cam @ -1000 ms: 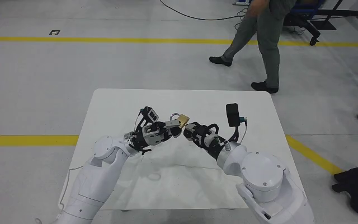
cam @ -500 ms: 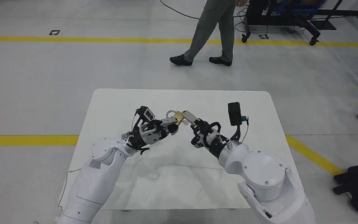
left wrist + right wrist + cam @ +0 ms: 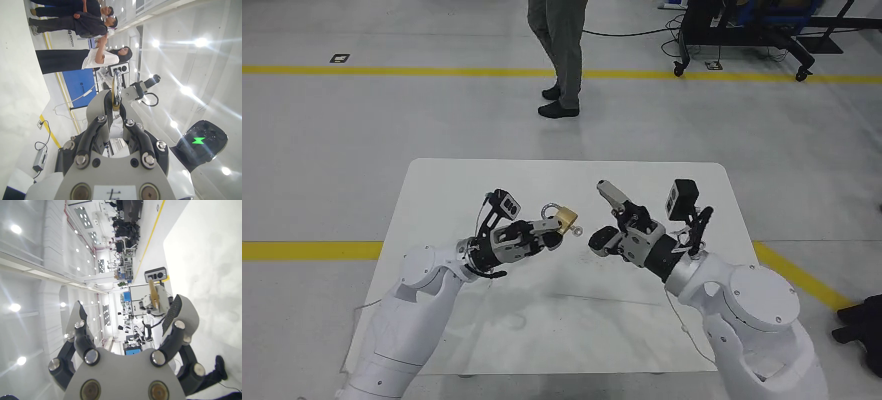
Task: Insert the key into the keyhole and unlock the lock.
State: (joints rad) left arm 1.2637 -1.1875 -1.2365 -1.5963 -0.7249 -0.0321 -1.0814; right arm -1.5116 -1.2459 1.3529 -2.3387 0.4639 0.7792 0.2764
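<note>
The lock (image 3: 562, 216) is being held above the counter (image 3: 442, 190), clamped in the fingers of the left gripper (image 3: 549, 229). The right gripper (image 3: 600, 214) is being drawn back, fingers now apart. What is probably the key (image 3: 577, 231) is being left at the lock, so insertion seems done.

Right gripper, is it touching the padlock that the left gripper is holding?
Apart. The top view shows bare table between the open right gripper and the padlock clamped in the left gripper.
</note>
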